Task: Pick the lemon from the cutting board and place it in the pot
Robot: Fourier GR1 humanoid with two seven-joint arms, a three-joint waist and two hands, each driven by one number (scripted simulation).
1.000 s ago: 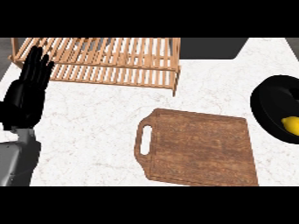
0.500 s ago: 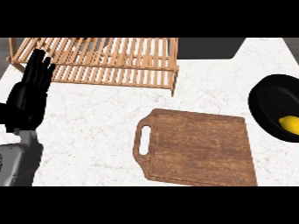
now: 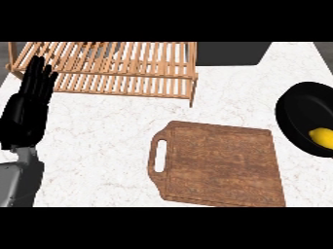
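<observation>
The lemon (image 3: 327, 138) sits inside the black pot (image 3: 306, 104) at the right edge, the wooden cutting board (image 3: 220, 165) lies bare on the surface (image 3: 112, 146), and the left hand (image 3: 31, 99) rests at left, fingers straight and spread.

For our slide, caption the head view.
Lemon lies in the black pot; cutting board bare; left robot hand rests open.

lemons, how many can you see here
1. The lemon lies inside the black pot at the right edge; none shows on the cutting board.
</observation>
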